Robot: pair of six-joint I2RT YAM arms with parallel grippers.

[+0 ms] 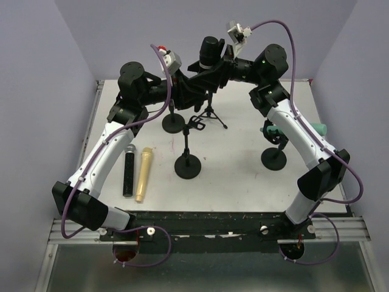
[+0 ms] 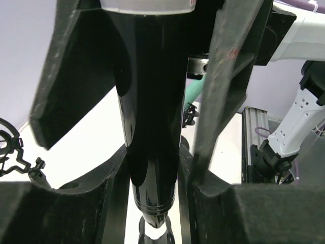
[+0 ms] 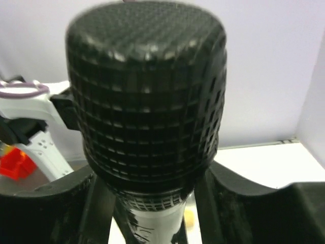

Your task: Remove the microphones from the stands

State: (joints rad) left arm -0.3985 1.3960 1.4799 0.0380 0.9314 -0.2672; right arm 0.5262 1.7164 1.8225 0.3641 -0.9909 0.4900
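A black microphone with a mesh head stands upright, high over the black tripod stand at the back centre. My left gripper is shut on its glossy handle, with my fingers pressed on both sides. My right gripper is opening around the neck just under the mesh head. In the left wrist view the handle's lower end sits right at the stand's clip. I cannot tell whether the two touch.
Three round-base stands stand on the white table; the right one carries a teal microphone. A black microphone and a gold microphone lie side by side at the left front.
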